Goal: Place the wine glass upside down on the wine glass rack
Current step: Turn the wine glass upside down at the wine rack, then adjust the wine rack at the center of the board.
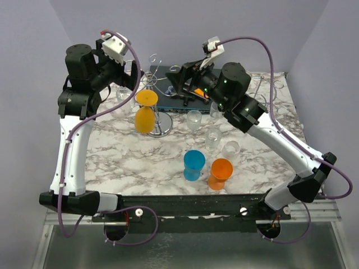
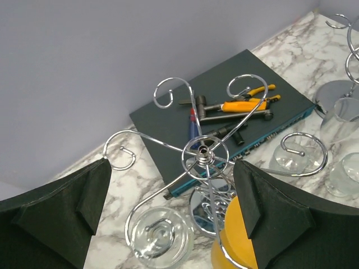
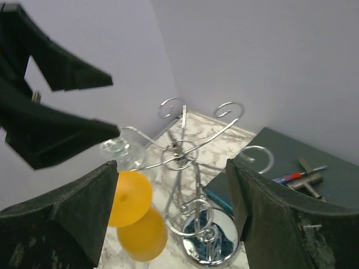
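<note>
The chrome wine glass rack [image 1: 157, 109] stands at the back middle of the table. A yellow wine glass [image 1: 145, 112] hangs upside down from one hook. A clear wine glass [image 2: 160, 236] hangs upside down from the neighbouring hook, its foot resting in the loop. My left gripper [image 2: 174, 218] is open and empty just above it, with the rack hub [image 2: 205, 151] between its fingers. My right gripper [image 3: 176, 224] is open and empty, facing the rack [image 3: 179, 148] from the right. The yellow glass [image 3: 134, 216] and clear glass [image 3: 120, 148] also show in that view.
A dark box with hand tools [image 1: 174, 92] lies behind the rack. Four clear glasses [image 1: 213, 137] stand right of the rack. A blue glass [image 1: 194, 165] and an orange glass [image 1: 220, 174] stand near the front. More chrome wire [image 2: 348, 56] rises at the right.
</note>
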Motion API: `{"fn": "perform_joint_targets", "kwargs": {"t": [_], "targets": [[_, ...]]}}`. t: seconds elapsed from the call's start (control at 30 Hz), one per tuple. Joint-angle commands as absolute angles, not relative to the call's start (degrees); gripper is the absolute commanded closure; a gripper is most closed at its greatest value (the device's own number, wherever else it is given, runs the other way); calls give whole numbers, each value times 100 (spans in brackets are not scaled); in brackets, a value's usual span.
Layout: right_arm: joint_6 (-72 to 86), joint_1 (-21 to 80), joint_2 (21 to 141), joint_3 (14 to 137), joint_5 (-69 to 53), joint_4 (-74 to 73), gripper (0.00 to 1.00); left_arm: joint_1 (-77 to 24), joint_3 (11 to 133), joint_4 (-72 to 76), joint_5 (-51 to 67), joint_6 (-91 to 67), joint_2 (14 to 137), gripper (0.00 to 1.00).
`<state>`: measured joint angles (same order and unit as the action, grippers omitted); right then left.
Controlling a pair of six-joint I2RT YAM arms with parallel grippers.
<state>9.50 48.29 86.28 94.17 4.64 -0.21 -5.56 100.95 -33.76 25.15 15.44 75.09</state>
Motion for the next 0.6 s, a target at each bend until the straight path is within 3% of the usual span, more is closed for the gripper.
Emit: {"fn": "perform_joint_targets", "kwargs": {"t": [0.0,0.57], "targets": [[1258,4309,9108,10038,615,-1173,18,-767,10368,-3796,2674,1239,7956,1],[1666,3134,11107,12434,-733,-2350,26,-1564,10510,-3613,1622,1165,8596,6]]}}
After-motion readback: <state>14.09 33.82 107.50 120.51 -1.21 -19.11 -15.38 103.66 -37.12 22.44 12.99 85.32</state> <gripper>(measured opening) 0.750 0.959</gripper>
